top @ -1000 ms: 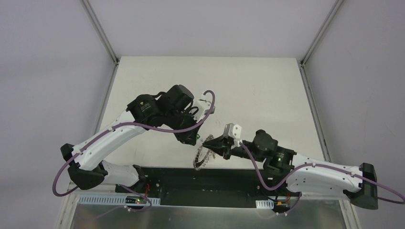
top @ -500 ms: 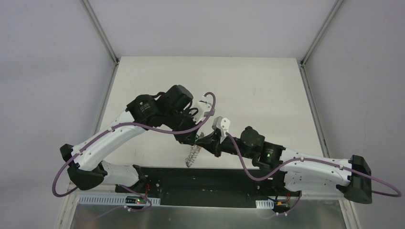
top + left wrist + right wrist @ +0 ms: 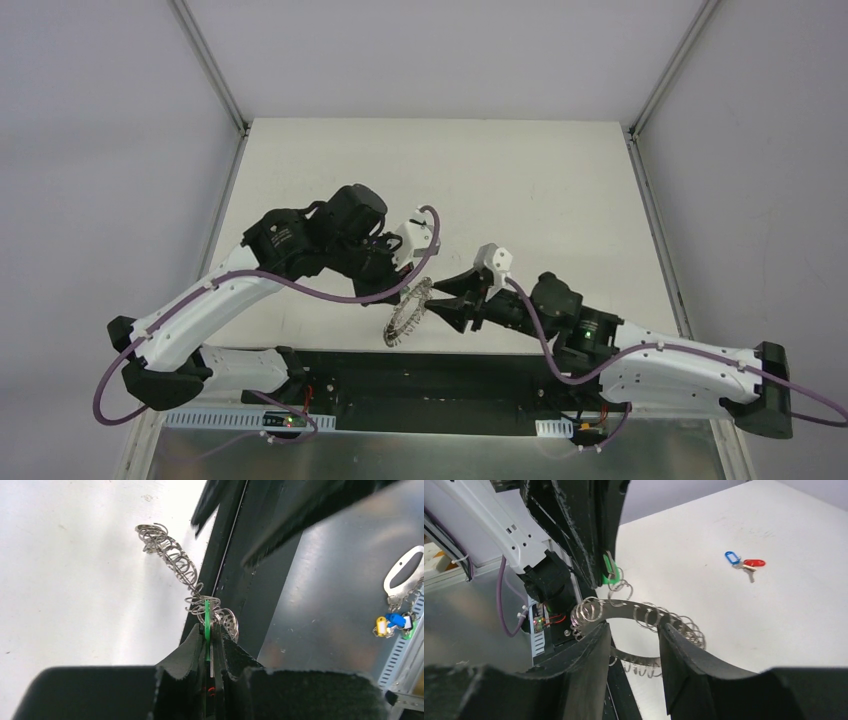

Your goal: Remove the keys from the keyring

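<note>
Nearest, by the black rail point(image 3: 420, 365) along the near edge of the worktop point(image 3: 540, 180), the right fingers point(image 3: 584, 655) are standing spread apart. One is sitting to each side of the silvery band of the keyring point(image 3: 644, 612), and from the wrist view it is hard to tell whether either finger is actually touching the metal. The keyring is hanging tilted in the air just above that edge, partly over the white surface and partly over the rail, with its fringe of small wire loops sticking out all round. Just beyond it, the left fingers point(image 3: 187, 650) are pressing together on the green key point(image 3: 206, 622), pinching its flat plastic head edge-on. That key is sitting among the loops at the ring's upper side, and in the left wrist view the ring is trailing away from the fingertips as a line of loops. Farther out, well apart from both arms, a blue key point(image 3: 732, 557) and a red key point(image 3: 755, 562) are lying side by side on the worktop, off the ring.
</note>
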